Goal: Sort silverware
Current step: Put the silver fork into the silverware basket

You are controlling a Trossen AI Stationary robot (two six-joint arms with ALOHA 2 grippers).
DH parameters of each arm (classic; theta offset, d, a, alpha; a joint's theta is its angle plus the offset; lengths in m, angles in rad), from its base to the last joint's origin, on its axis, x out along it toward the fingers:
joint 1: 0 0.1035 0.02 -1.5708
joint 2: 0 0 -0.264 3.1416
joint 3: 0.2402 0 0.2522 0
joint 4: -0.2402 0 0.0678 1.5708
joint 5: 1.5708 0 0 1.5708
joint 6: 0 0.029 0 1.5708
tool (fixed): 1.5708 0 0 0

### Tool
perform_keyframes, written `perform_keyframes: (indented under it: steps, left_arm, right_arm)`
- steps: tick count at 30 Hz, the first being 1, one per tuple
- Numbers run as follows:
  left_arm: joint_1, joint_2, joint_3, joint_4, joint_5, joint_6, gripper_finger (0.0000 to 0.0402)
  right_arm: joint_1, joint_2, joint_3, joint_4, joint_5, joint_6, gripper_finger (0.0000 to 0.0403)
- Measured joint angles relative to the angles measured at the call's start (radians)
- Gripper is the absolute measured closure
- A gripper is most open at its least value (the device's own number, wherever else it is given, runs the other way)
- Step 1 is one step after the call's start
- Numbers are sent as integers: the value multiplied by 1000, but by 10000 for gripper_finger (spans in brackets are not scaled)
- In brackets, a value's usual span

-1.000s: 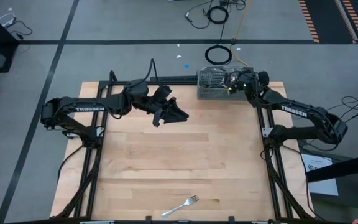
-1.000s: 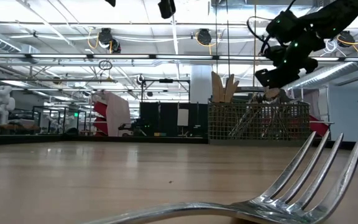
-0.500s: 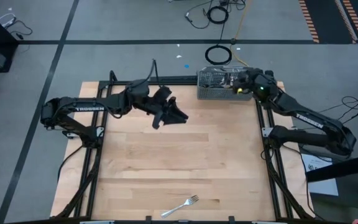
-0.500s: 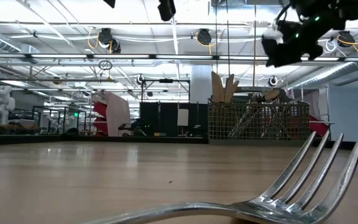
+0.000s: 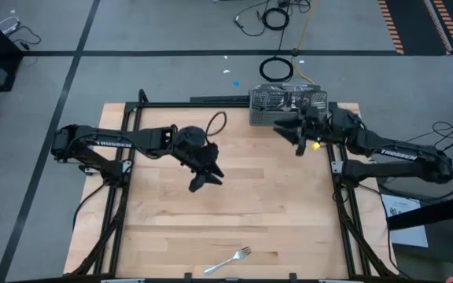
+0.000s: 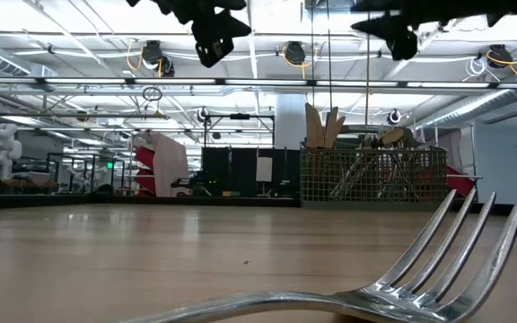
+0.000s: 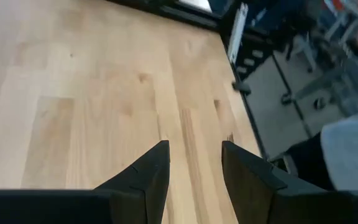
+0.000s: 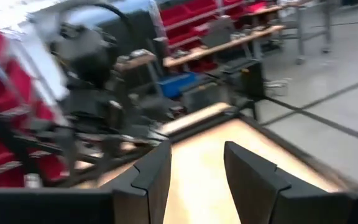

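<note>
One silver fork (image 5: 230, 260) lies flat on the wooden table near its near edge; it fills the foreground of the low view (image 6: 402, 278). The grey mesh caddy (image 5: 287, 106) stands at the far right corner with silverware (image 6: 366, 170) inside. My left gripper (image 5: 205, 181) hangs open over the table's middle left, tipped down toward the bare wood (image 7: 194, 155). My right gripper (image 5: 288, 137) is open and level in the air just on the near side of the caddy, with nothing between its fingers (image 8: 197, 155).
Black frame rails (image 5: 340, 204) run along the table's left and right edges. Bare wood (image 5: 234, 204) stretches between the grippers and the fork. A coiled cable (image 5: 276, 69) lies on the floor beyond the far edge.
My right gripper has risen out of the caddy, swung toward the table's near edge and turned from pointing down to level. My left gripper has moved toward the near edge and lower, tipping downward. The fork has not moved.
</note>
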Motion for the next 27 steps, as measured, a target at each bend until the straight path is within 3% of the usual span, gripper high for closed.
perform_keyframes:
  steps: [6,14,21,27]
  left_arm:
    - [-81,0,0,-12,-57,70,249]
    - [-220,54,0,-8,-143,70,249]
    - [-399,126,0,12,-363,-133,249]
    - [-575,242,1,173,-612,-404,249]
  right_arm:
    - [272,80,1,165,202,51,264]
    - [589,323,3,409,481,121,264]
    - [785,533,126,451,563,123,264]
    - [922,721,266,449,562,117,264]
